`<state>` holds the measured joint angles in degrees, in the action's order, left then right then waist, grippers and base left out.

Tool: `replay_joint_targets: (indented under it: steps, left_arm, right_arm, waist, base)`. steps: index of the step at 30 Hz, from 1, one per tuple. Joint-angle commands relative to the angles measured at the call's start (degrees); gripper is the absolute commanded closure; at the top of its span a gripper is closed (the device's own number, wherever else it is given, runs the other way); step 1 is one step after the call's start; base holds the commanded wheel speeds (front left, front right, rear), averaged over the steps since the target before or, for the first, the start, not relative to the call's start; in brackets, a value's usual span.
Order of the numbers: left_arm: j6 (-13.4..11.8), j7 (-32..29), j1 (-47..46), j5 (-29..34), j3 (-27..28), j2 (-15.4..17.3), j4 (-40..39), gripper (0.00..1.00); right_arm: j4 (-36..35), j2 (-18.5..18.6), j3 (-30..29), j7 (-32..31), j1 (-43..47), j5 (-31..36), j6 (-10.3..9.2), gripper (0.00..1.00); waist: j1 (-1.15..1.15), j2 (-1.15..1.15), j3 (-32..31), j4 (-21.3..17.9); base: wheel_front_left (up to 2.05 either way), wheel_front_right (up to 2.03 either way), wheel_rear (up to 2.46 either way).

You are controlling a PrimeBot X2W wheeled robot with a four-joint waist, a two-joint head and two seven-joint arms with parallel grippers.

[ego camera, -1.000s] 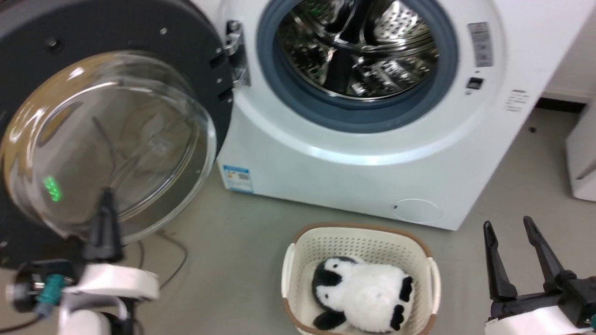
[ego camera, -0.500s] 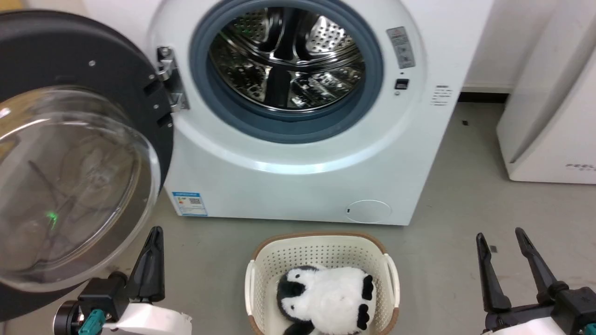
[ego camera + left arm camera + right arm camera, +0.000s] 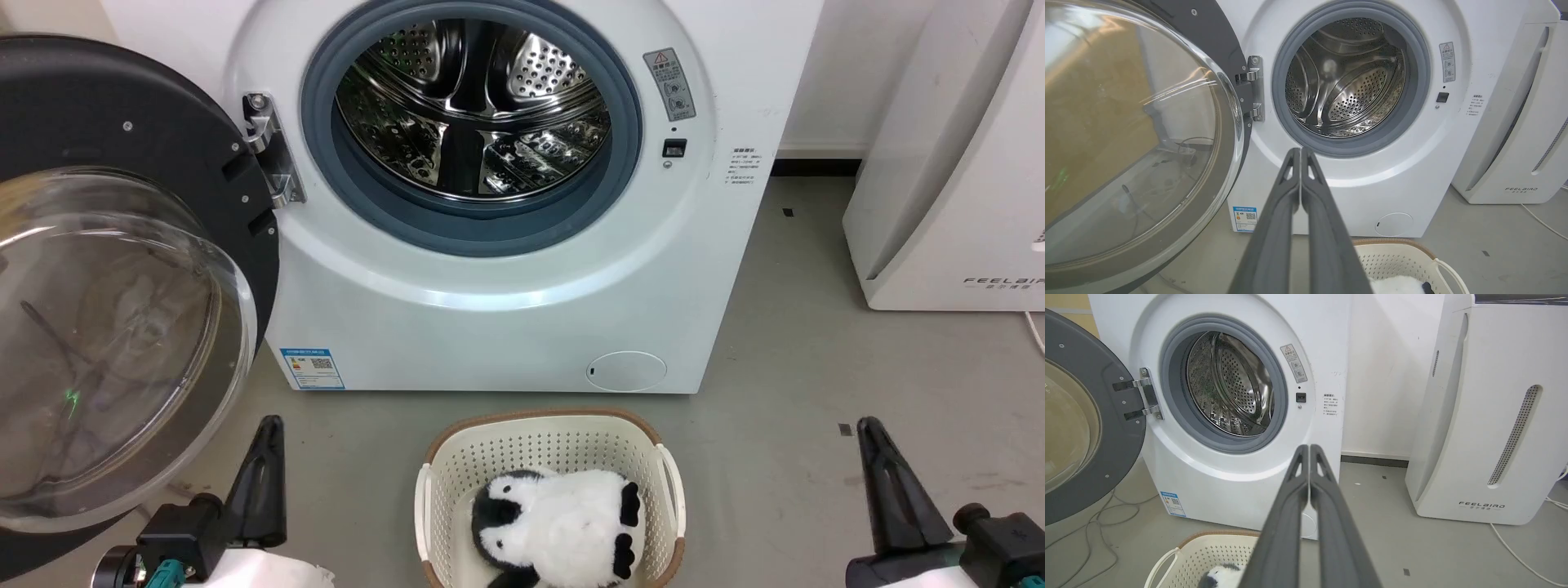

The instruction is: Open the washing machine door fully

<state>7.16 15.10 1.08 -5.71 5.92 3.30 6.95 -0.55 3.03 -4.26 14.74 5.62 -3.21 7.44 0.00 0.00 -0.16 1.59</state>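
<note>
Item: washing machine door (image 3: 122, 269); black ring with bulging glass bowl; at left edge of head frame, swung wide on metal hinge (image 3: 273, 159), inner face turned toward camera; well clear of drum opening (image 3: 473, 106), which stands fully exposed inside grey gasket.

Item: washing machine (image 3: 490, 310); white front-loader, centre to upper centre of frame; blue label at lower left of its front.

Item: left gripper (image 3: 268, 433); lower left of frame, just below door's glass, not touching it as far as can be seen; fingers pressed together in left wrist view, holding nothing.

Item: right gripper (image 3: 872, 437); lower right of frame, well apart from door; fingers together in right wrist view, empty.

Also present: perforated basket (image 3: 543, 414) with plush penguin (image 3: 555, 523), bottom centre; white FEELBIRD appliance (image 3: 955, 163), right edge.

Status: opening judged done or very nearly; latch released, door folded far back; any hinge travel left, impossible to tell; remaining work, at most a last outward nudge.
</note>
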Motion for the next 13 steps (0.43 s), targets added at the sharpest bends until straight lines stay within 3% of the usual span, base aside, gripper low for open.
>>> replay_joint_targets:
  steps: [1, 13]
  left_arm:
    - [-0.1, -0.2, 0.0, 0.1, -0.1, 0.0, -0.1, 1.0]
    - [-0.8, -1.6, -0.1, 0.6, -0.6, 0.0, -0.8, 1.0]
  right_arm:
    - [0.0, 0.0, 0.1, -0.2, -0.1, 0.0, 0.0, 1.0]
    - [0.1, 0.0, 0.5, -1.6, -0.6, 0.4, 0.0, 1.0]
  waist:
    - [0.0, 0.0, 0.0, 0.0]
    - [0.0, 0.0, 0.0, -0.2]
  base:
    - [0.0, 0.0, 0.0]
    - [0.0, 0.0, 0.0]
